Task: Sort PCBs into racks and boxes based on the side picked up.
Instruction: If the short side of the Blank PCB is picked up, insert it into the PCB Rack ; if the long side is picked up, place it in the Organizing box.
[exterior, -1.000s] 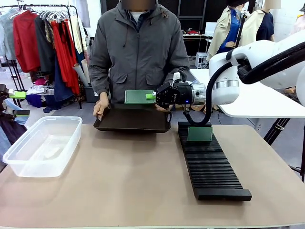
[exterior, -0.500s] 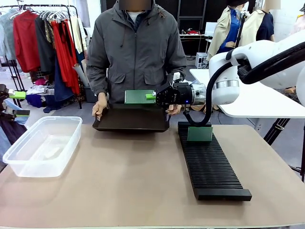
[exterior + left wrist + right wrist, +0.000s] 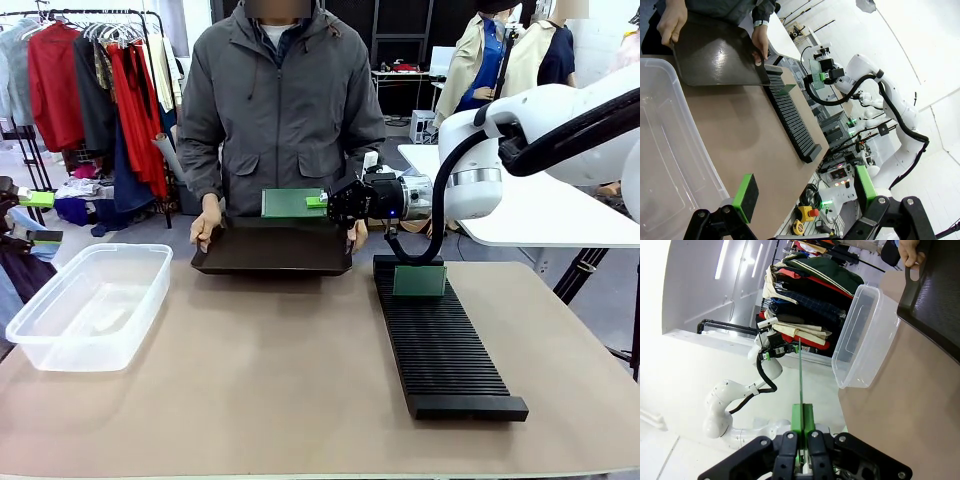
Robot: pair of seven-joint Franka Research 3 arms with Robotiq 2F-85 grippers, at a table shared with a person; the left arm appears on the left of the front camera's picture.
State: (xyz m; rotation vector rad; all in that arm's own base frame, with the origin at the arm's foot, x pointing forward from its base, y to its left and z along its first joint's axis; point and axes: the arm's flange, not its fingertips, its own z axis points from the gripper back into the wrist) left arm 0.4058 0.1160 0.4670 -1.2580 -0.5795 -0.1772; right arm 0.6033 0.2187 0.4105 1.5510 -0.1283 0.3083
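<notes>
The clear box (image 3: 670,150) (left wrist view) runs past the edge.

The right arm (image 3: 520,130) stretches in level from the right side, wrist horizontal, and the right gripper (image 3: 322,201) is clamped on the edge of a PCB (image 3: 290,203). The left gripper (image 3: 805,192) has its green pads (image 3: 746,196) spread wide

Front cam across table (image 3: 250,390), wrist cams share tub (image 3: 670,150)

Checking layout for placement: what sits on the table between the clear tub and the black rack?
Front view: bare tabletop between the tub and the rack; the person holds a dark tray at the far edge.
</notes>
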